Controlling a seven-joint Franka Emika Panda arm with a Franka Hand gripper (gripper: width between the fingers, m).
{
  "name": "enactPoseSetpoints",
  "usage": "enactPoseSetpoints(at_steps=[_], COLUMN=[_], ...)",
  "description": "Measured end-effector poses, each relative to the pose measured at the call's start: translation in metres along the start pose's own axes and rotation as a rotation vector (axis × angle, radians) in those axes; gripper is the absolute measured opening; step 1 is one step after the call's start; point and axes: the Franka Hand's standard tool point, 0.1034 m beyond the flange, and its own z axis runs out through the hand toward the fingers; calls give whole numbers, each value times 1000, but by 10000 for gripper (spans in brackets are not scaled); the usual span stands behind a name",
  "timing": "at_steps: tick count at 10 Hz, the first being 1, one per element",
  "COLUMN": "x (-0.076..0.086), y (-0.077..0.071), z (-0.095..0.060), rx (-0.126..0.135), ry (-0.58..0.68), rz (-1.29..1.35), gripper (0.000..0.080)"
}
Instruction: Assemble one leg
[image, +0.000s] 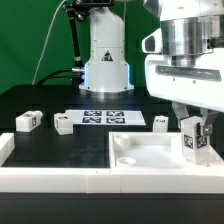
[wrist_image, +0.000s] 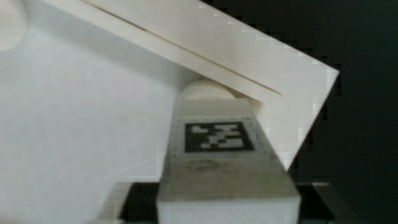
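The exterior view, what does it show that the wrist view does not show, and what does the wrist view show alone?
Only the exterior view shows three loose legs on the table, the marker board and the arm's base behind them. Only the wrist view shows the narrower end of the held leg, close to an edge of the flat white piece; contact cannot be told. Both show the gripper shut on the held leg above that piece.

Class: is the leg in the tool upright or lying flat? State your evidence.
Upright. The leg stands on end between the fingers of the tool, its long axis vertical, over a corner of the square piece.
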Motion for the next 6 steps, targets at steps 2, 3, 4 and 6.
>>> enactPoseSetpoints(at_steps=[2, 3, 4, 6], x=[0, -1, -2, -5], y=[0, 0, -1, -2], z=[1, 1, 1, 1], rx=[-1, 2, 2, 1], ry=[0, 1, 0, 0], rz=[-64, -105, -191, -423], gripper=[544, 544, 626, 645])
